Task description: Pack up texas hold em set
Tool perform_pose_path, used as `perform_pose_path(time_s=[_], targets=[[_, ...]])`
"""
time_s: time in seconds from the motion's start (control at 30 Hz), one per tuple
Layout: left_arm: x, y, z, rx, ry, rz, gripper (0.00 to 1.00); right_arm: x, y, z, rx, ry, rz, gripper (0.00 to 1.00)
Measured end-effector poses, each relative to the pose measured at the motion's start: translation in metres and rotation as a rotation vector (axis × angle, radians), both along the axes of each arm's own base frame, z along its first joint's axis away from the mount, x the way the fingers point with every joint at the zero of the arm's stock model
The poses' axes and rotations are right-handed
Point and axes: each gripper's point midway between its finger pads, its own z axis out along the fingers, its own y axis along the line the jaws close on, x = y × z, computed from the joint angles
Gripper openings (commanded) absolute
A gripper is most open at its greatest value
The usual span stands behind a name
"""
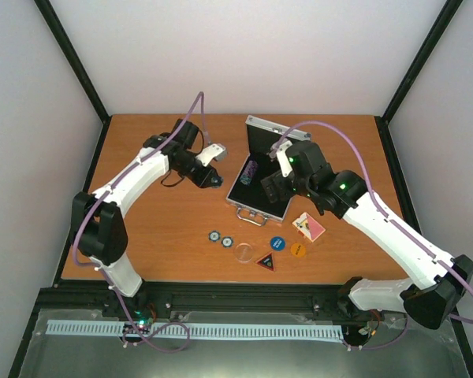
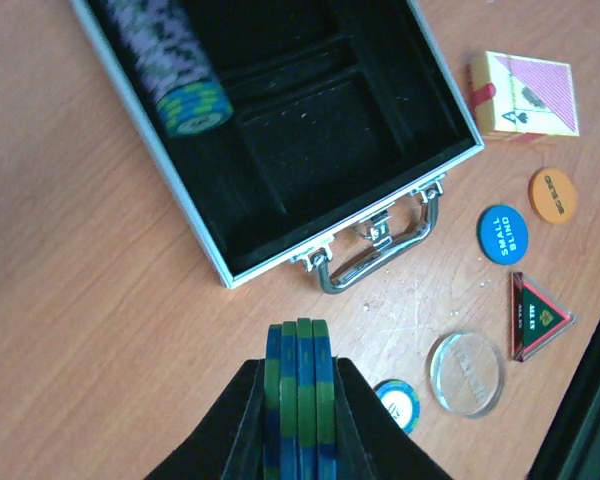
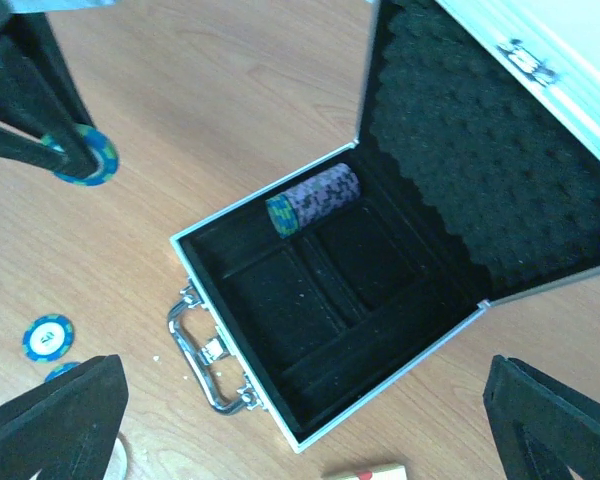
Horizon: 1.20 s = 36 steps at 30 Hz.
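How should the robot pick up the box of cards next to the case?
Probably best to come straight down from above and pinch the card box across its two long edges, near the middle. It lies flat on the table, so only those thin sides give the fingers a hold. The right gripper is open and nearest.

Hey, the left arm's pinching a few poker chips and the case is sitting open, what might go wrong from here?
1. The stack of chips stands on edge in the left gripper. On release, chips could roll or fan apart and miss the slot in the case.
2. The right gripper hangs open directly over the case, so the two arms might collide there.
3. A clumsy drop could knock the row of chips already lying in the case.
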Motion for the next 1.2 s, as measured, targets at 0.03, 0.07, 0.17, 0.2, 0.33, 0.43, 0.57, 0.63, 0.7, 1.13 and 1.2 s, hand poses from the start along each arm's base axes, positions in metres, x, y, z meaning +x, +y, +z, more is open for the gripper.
perform_pose_path(time_s=[0.03, 0.07, 0.17, 0.2, 0.33, 0.43, 0.57, 0.63, 0.7, 1.13, 1.2], targets=[[0.0, -0.002, 0.003, -0.007, -0.019, -0.03, 0.02, 0.001, -0.004, 0.0, 0.002, -0.002, -0.012, 1.0], [0.0, -0.004, 0.006, -0.012, -0.041, -0.061, 0.02, 0.003, -0.007, 0.0, 0.005, -0.006, -0.024, 1.0], [0.004, -0.01, 0.018, -0.026, -0.115, -0.145, 0.01, 0.006, -0.016, -0.004, 0.007, -0.009, -0.052, 1.0], [0.005, -0.012, 0.02, -0.025, -0.136, -0.164, 0.01, 0.006, -0.018, -0.006, 0.005, -0.007, -0.058, 1.0], [0.015, -0.025, 0.023, -0.005, -0.2, -0.259, 0.01, 0.009, -0.029, -0.01, 0.003, -0.001, -0.085, 1.0], [0.019, -0.038, 0.007, 0.04, -0.213, -0.33, 0.01, 0.012, -0.039, -0.008, 0.013, -0.009, -0.114, 1.0], [0.022, -0.053, -0.022, 0.096, -0.201, -0.41, 0.01, 0.013, -0.047, -0.005, 0.033, -0.016, -0.135, 1.0], [0.024, -0.055, -0.032, 0.121, -0.2, -0.434, 0.01, 0.013, -0.049, -0.004, 0.042, -0.017, -0.139, 1.0], [0.026, -0.056, -0.037, 0.139, -0.201, -0.449, 0.01, 0.012, -0.051, -0.004, 0.048, -0.018, -0.143, 1.0], [0.043, -0.075, -0.098, 0.203, -0.117, -0.494, 0.01, 0.013, -0.056, -0.02, 0.061, 0.012, -0.146, 1.0], [0.041, -0.076, -0.101, 0.213, -0.111, -0.499, 0.01, 0.015, -0.058, -0.021, 0.065, 0.013, -0.151, 1.0]])
